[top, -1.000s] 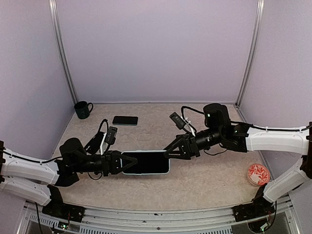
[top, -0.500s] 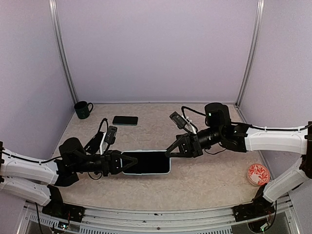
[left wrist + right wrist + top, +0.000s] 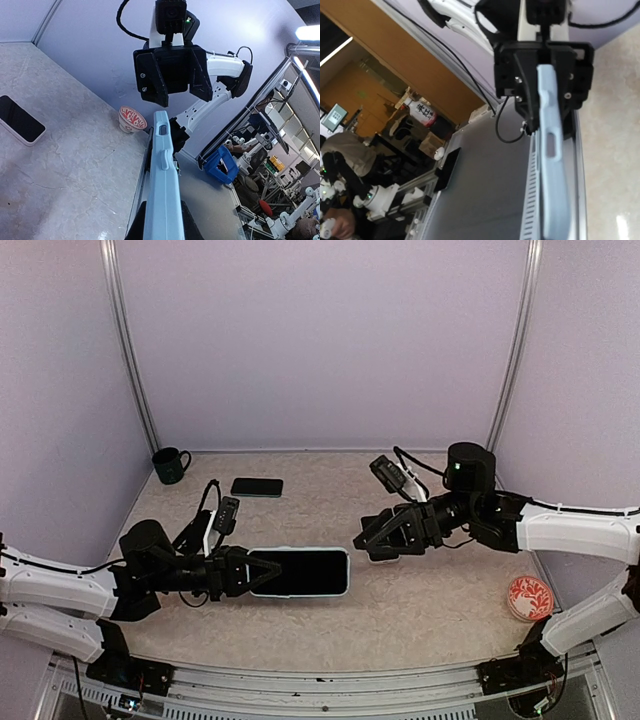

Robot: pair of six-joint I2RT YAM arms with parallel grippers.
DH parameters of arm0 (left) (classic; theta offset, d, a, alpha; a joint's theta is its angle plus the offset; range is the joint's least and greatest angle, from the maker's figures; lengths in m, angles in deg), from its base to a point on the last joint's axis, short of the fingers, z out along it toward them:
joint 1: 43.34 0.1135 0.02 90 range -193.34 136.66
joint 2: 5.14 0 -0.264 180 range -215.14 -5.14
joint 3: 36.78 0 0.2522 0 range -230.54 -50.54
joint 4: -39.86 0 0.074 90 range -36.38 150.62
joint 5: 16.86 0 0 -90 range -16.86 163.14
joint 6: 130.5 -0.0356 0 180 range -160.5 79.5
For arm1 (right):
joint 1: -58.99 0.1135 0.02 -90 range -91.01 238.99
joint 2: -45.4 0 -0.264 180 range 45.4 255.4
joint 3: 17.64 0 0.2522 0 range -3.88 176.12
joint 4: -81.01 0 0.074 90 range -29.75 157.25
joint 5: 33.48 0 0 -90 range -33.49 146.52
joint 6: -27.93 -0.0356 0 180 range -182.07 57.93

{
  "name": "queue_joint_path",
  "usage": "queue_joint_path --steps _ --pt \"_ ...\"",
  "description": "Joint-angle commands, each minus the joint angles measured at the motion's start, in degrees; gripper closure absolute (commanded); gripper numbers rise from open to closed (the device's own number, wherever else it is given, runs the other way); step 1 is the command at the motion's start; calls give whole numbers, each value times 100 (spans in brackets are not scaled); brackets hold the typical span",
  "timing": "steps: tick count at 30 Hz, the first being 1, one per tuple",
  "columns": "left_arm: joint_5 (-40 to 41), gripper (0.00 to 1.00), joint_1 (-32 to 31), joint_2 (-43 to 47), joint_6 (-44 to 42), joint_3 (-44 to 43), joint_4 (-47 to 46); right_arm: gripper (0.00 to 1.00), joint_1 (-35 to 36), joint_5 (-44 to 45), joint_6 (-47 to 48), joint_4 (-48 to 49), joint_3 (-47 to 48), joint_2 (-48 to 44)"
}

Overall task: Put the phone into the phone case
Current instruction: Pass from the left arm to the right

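Our left gripper (image 3: 262, 574) is clamped on the left end of the case (image 3: 300, 572), holding it out tilted well above the surface (image 3: 430, 610). The right gripper (image 3: 372, 543) sits off its far end, apparently open and empty. The case looks light and bendy, so take it by the rims. A phone (image 3: 257, 486) lies well behind. Only the wrist views show the case's pale-blue edge with its side cutouts.

Soft, even overhead light is seen in the top view with only faint shadows on the table (image 3: 420, 610), while the wrist views are bent at the edges, a bright lamp (image 3: 309, 33) glares at the upper right, and the right wrist background is blurred.
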Motion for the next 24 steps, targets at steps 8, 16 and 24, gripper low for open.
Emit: queue_joint_path --steps 8,16,24 --pt "-356 100 13 -132 -146 -249 -21 42 77 1271 2056 -2910 985 291" --pt "-508 100 -14 -362 -348 -495 514 41 619 1713 2717 -3636 1352 698" --pt "-759 100 -31 -513 -556 -688 922 45 1181 1940 3084 -3967 1574 1153"
